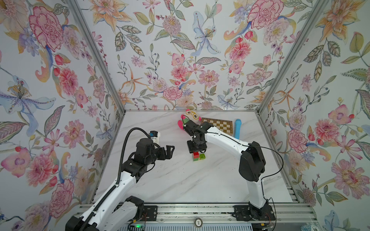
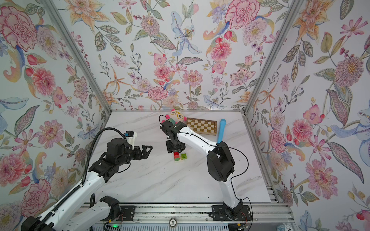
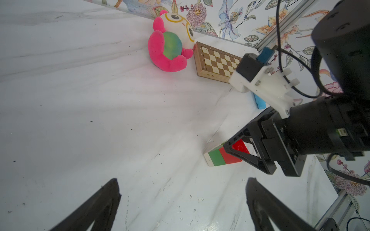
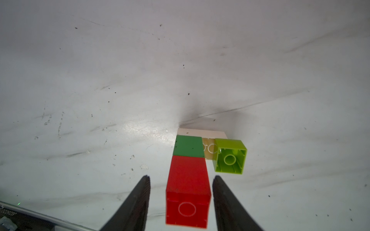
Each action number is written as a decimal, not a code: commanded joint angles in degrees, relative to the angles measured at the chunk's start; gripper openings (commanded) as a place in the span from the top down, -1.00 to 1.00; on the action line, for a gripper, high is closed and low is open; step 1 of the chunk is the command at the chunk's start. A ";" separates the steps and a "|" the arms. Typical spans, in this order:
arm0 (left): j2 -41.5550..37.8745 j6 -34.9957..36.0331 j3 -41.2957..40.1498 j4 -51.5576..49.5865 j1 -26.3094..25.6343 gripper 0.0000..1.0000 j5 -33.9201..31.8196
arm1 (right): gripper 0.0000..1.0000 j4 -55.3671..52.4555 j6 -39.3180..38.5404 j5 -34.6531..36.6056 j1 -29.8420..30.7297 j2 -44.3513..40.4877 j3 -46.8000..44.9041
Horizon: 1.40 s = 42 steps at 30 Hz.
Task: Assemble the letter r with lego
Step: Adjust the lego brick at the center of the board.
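Observation:
The lego stands joined upside down on the white table. In the right wrist view a red brick (image 4: 188,186) joins a dark green cube (image 4: 189,146), which meets a cream bar (image 4: 202,132). A lime green cube (image 4: 230,158) sits on the bar beside the green one. My right gripper (image 4: 181,178) points down over the red brick (image 1: 196,154) with a finger on either side and a small gap at each, so it is half open. My left gripper (image 1: 170,151) hovers wide open and empty, left of the letter r (image 3: 220,158).
At the back of the table sit a pink plush toy (image 1: 189,118), a wooden chessboard (image 1: 219,125) and a blue stick-like object (image 1: 237,128). The right arm's elbow (image 1: 252,162) stands right of the bricks. Floral walls enclose three sides.

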 commanded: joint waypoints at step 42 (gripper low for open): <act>-15.45 3.67 2.07 -2.00 -7.58 -0.99 -13.03 | 0.26 32.35 22.52 27.32 20.70 -33.65 -53.99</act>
